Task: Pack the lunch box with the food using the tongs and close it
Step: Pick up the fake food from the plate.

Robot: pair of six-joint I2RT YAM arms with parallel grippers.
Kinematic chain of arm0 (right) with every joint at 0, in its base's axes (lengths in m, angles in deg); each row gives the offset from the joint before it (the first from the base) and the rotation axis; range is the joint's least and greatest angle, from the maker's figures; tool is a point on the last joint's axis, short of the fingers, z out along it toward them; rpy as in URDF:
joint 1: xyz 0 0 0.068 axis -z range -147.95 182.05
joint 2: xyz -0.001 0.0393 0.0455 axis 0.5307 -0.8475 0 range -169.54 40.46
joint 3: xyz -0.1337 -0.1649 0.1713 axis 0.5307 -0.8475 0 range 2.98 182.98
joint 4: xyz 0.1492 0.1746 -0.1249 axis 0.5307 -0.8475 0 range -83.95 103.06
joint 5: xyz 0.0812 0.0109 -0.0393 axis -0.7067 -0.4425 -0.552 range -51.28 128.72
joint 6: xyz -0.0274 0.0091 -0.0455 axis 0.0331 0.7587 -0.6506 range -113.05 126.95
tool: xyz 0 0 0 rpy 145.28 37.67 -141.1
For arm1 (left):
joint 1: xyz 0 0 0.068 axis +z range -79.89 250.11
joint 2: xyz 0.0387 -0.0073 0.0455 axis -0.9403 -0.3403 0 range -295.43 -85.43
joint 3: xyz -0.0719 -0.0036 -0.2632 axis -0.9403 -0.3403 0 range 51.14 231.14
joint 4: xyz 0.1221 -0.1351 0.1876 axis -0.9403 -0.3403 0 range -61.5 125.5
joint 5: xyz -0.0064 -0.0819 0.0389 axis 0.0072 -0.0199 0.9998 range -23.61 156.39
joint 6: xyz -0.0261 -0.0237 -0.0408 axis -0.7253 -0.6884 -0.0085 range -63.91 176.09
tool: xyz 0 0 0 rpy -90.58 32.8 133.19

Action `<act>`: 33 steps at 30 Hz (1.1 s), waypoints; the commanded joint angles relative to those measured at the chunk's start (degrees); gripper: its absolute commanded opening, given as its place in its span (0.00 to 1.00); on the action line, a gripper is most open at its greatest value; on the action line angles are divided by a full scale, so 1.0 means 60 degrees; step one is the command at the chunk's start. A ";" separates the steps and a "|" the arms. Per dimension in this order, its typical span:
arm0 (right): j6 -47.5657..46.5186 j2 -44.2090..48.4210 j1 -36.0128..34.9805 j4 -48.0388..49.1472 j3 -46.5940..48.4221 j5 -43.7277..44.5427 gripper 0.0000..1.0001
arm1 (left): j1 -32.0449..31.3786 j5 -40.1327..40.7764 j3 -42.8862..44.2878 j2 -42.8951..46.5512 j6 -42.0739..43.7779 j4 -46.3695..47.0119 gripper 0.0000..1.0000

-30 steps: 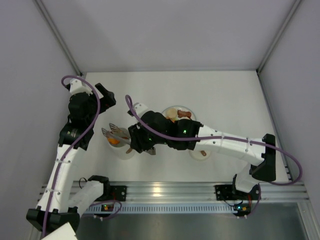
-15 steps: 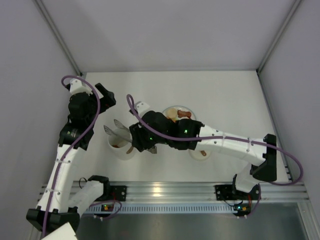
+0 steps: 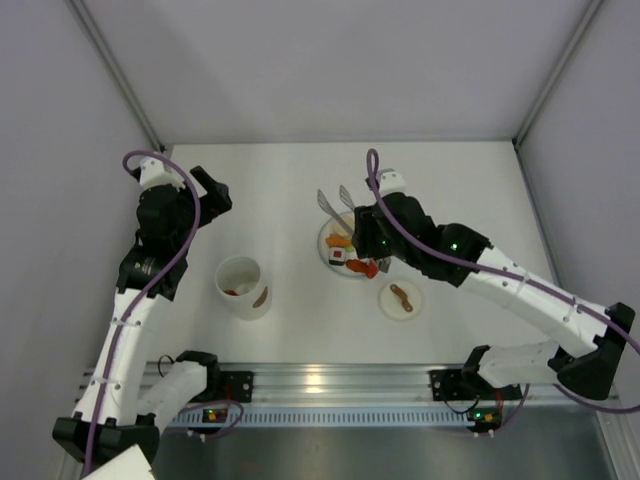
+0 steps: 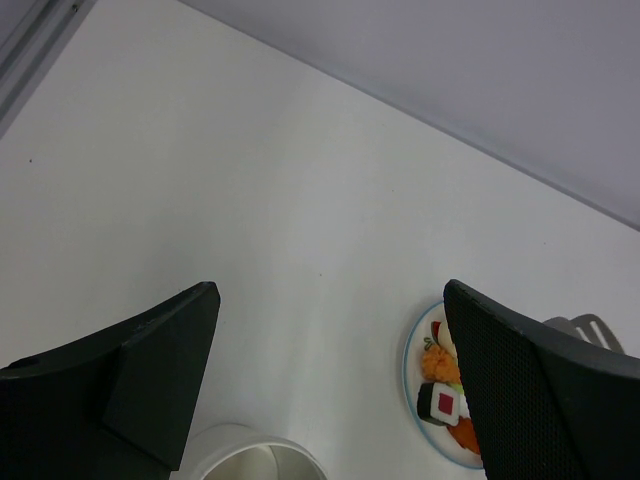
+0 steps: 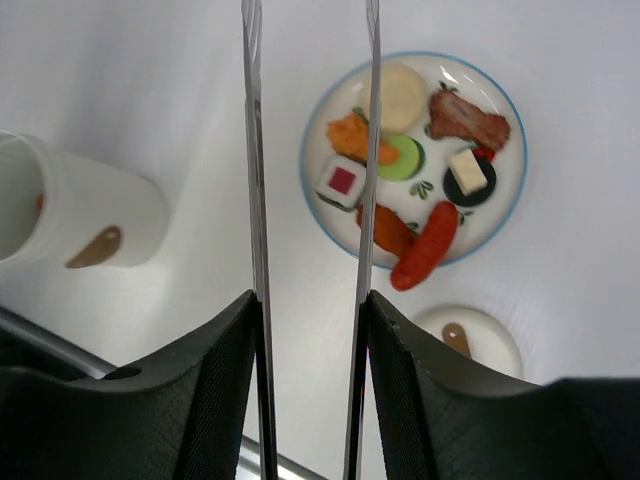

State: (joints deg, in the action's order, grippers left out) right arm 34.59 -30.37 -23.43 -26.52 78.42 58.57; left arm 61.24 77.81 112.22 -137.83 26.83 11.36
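R arm reaches from its base at near-R, elbow bent, forearm angled to far-L across the table. Right gripper sits over the plate, clamped narrow on the tongs. Wrist view: 2 black fingers press on the outer sides of the 2 tong blades, which stay apart and roughly parallel. From above, both spoon-shaped tips lie just past the plate's far-L rim, nothing btwn them. Height above the table: can't tell.

L arm stands upright at L, forearm leaning toward the far wall. Left gripper is spread wide, nothing btwn its fingers, well apart from everything.

Tongs: thin, pale, shiny metal. Fingers: matte black, fine-ribbed plastic. Plate: round, glossy white, blue rim. The food lies on it: red sausage shape, white roll w/ red centre, orange crumbed bit, brown slab, green disc, pale round, white cube on black.

The lunch box stands upright and open, near-L of the plate and apart from it. It is a smooth white cylinder w/ a brown oval mark on its wall, 1 small orange bit visible inside. A small white disc w/ brown mark lies flat just near-R of the plate. Purple cables loop along both arms. No object lies btwn plate and tub.
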 commanded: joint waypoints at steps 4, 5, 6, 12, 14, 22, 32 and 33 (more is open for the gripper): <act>-0.0138 -0.0527 0.1043 0.0647 -0.1176 -0.0467 0.45 | 0.0086 -0.0043 0.0015 0.0106 -0.0002 0.0215 0.99; -0.0168 -0.0645 0.1146 0.0750 -0.1220 -0.0613 0.45 | 0.0086 -0.0058 0.0015 0.0077 0.0012 0.0215 0.99; -0.0182 -0.0777 0.1190 0.0823 -0.1235 -0.0658 0.45 | 0.0086 -0.0058 0.0015 0.0091 0.0013 0.0215 0.99; -0.0256 -0.1730 0.1644 0.1160 -0.0812 -0.0834 0.44 | 0.0086 -0.0029 0.0001 0.0106 0.0042 0.0200 0.99; -0.0285 -0.2008 0.1718 0.1161 -0.0709 -0.0907 0.45 | 0.0086 -0.0014 0.0001 0.0106 0.0042 0.0200 0.99; -0.0315 -0.2360 0.1762 0.1117 -0.0357 -0.0893 0.51 | 0.0086 -0.0043 -0.0028 0.0106 0.0057 0.0215 0.99; -0.0358 -0.2624 0.1806 0.1000 -0.0064 -0.0761 0.57 | 0.0086 -0.0072 -0.0014 0.0120 0.0042 0.0215 0.99; -0.0358 -0.2653 0.1820 0.1014 -0.0063 -0.0775 0.57 | 0.0086 -0.0058 -0.0028 0.0120 0.0056 0.0200 0.99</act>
State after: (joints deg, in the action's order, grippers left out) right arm 32.92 -45.39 -13.44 -23.17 75.16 53.59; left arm 61.24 77.78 112.19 -137.83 26.83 11.36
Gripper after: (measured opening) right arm 0.570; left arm 0.990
